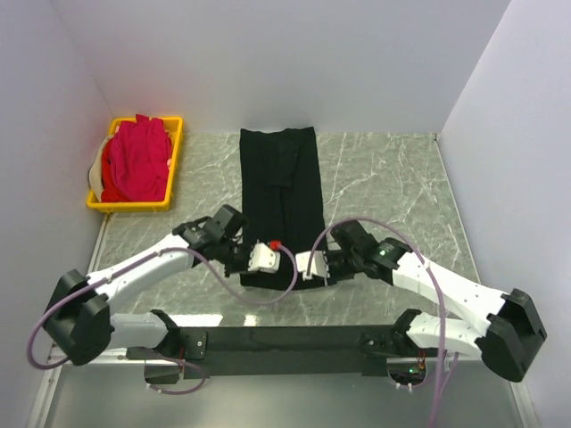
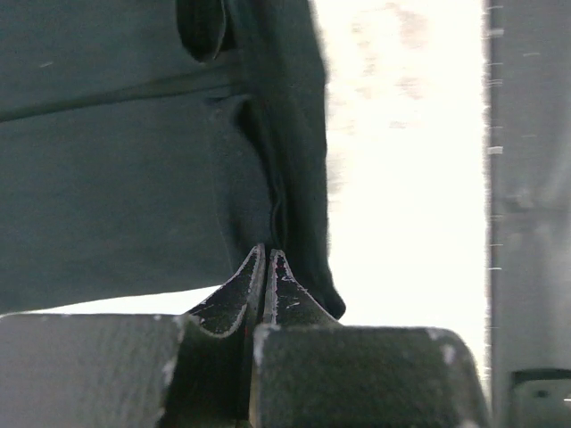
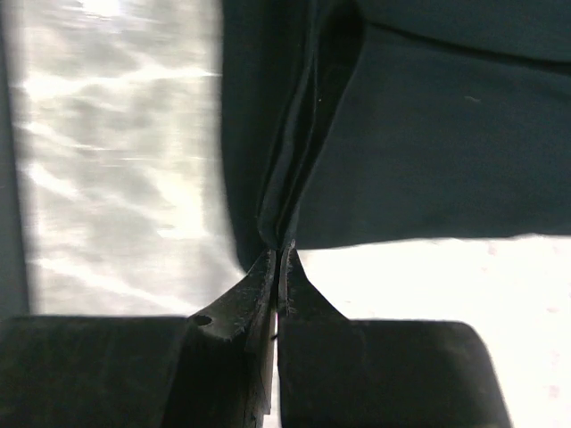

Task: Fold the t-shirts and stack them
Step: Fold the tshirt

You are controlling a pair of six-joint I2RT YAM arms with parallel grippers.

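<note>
The left arm [image 1: 143, 267] is reaching in low from the near left, elbow bent, and the right arm [image 1: 446, 285] is mirroring it from the near right. Their wrists are almost meeting over the near end of the black t-shirt [image 1: 281, 187]. The shirt is lying as a long narrow strip down the middle of the desk [image 1: 384, 178], running near to far.

The left end effector [image 2: 266, 259] is pinching a bunched fold at the shirt's near left corner, jaws pressed together on the cloth. The right end effector [image 3: 281, 250] is clamping the near right corner likewise.

From above, the wrists are leaving the shirt's near hem in view. The pink t-shirts [image 1: 134, 165] are sitting heaped in the yellow crate [image 1: 176, 169] at the far left, and their number cannot be told. In both wrist views the desk is washing out to glare.
</note>
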